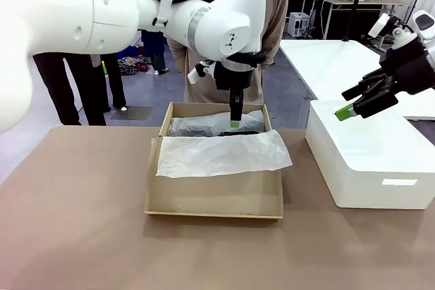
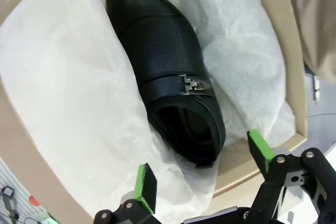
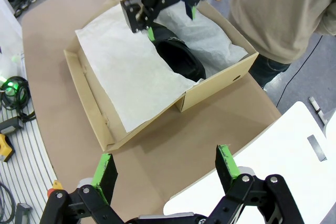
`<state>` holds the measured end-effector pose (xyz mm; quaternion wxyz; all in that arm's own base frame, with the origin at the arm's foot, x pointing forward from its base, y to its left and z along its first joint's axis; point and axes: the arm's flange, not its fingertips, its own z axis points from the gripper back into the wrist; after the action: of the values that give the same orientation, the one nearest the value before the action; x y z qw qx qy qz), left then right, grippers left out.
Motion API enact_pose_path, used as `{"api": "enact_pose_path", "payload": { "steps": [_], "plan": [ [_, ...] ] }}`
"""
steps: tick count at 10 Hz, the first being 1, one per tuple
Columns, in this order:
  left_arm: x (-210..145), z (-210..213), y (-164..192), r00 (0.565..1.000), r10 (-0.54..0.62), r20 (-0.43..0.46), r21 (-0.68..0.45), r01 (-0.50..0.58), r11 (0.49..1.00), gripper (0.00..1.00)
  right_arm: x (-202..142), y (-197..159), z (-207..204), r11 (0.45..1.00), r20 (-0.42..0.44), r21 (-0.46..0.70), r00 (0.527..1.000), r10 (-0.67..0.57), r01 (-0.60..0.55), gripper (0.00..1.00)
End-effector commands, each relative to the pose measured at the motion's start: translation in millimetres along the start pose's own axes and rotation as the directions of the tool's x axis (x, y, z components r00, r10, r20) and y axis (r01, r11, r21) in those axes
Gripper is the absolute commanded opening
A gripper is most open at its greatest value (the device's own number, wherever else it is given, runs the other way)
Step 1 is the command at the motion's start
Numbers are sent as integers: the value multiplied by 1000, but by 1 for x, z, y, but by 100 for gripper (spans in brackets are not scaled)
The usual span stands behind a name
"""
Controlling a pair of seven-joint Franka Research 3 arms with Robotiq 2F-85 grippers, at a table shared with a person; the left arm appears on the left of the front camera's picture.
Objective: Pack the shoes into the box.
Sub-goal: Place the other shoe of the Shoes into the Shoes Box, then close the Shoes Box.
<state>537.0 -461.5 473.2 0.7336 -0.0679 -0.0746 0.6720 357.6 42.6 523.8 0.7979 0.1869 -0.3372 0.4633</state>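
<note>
Snugly, one glossy black buckled leather shoe (image 2: 168, 77) lay cradled in white tissue paper (image 1: 217, 155) inside the shallow tan cardboard box (image 1: 217, 202), frame centre. The left gripper (image 2: 201, 157) hovered just above, jaws wide and empty. The right gripper (image 3: 165, 157) hung open and empty above the white block (image 1: 367, 168) at right, presumably keeping clear.

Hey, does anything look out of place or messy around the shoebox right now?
Only the tissue paper: one sheet spills out of the box and lies across its open lid instead of around the shoe. Nothing looks damaged or spilled.
</note>
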Motion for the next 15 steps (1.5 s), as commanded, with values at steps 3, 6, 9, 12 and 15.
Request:
{"api": "enact_pose_path", "payload": {
  "steps": [3, 6, 9, 12, 15],
  "plan": [
    [3, 31, 5, 1000, 11, 15, 59, -12, 998, 100, -1, -4, -1, 1000, 34, 14, 999, 20, -20, 100],
    [6, 17, 0, 1000, 5, 10, -1, -5, 1000, 100, -1, -4, -1, 1000, 34, 14, 999, 20, -20, 100],
    [6, 17, 0, 1000, 5, 10, -1, -5, 1000, 100, -1, -4, -1, 1000, 34, 14, 999, 20, -20, 100],
    [6, 17, 0, 1000, 5, 10, -1, -5, 1000, 100, -1, -4, -1, 1000, 34, 14, 999, 20, -20, 100],
    [12, 25, 2, 994, -104, 17, 0, 104, 995, 100, -1, -4, -1, 1000, 34, 14, 999, 20, -20, 100]
  ]
}}
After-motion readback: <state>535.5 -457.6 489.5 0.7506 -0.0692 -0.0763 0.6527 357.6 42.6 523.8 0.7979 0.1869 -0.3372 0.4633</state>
